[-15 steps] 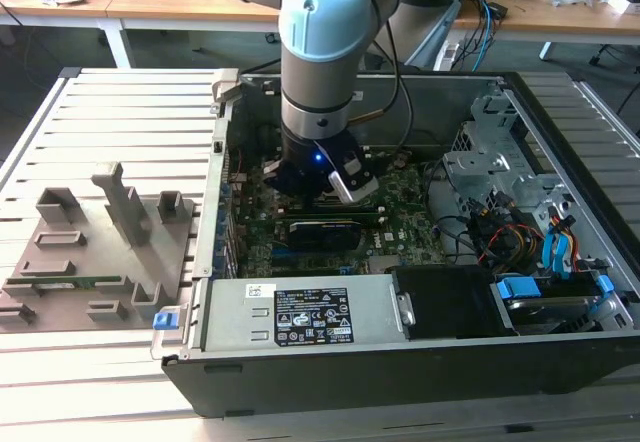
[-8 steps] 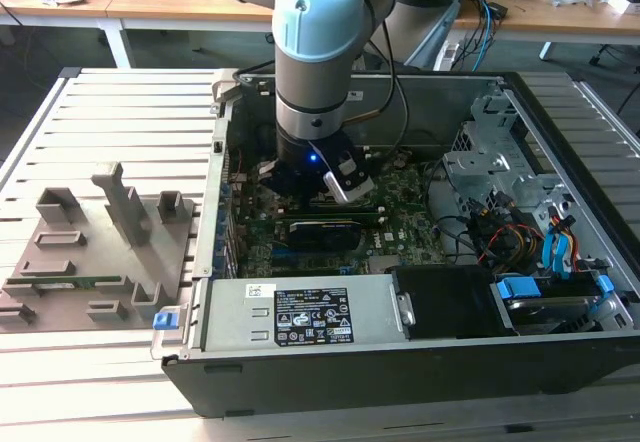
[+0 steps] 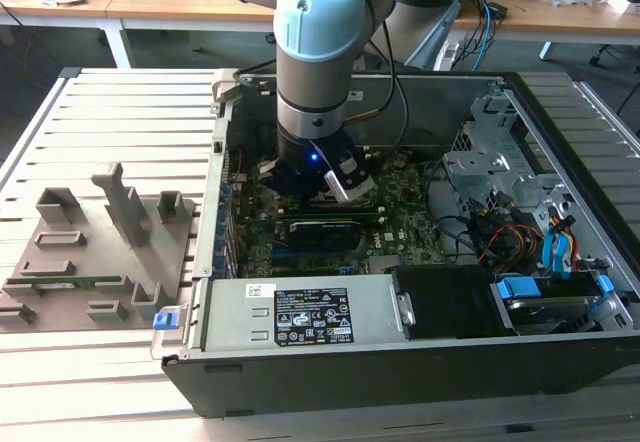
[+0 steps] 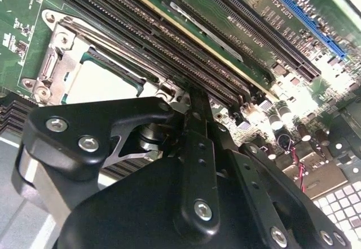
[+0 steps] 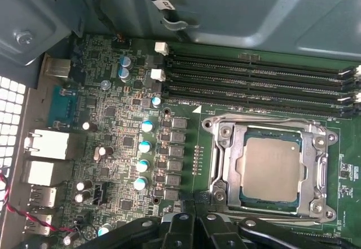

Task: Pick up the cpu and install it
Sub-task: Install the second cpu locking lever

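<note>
Black gripper (image 4: 192, 99) linkage sits closest in both wrist views; fingers look drawn together with nothing between them, tips just beside the socket (image 5: 271, 170), not touching it. cpu (image 5: 272, 168) is seated flat inside the socket frame on the motherboard (image 5: 113, 130), just ahead of the fingertips. Judgement: light, rigid, thin, smooth metal lid so slippery; fragile underside. Grip only by opposite edges. Arm is down inside the computer case (image 3: 420, 347).
</note>
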Action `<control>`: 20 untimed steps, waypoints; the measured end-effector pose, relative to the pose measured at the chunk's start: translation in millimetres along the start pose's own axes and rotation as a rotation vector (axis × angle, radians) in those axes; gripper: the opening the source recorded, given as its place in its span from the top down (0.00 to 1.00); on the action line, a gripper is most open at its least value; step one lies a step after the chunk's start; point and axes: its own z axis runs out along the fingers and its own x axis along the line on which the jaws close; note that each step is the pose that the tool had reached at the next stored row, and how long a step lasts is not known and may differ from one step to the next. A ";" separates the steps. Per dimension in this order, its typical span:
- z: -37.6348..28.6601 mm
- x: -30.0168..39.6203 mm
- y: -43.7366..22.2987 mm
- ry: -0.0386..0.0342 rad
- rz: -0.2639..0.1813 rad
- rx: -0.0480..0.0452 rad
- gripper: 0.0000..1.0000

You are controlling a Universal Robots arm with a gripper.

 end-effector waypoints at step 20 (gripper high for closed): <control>-18.7 -62.8 44.0 0.0302 0.003 0.1027 0.89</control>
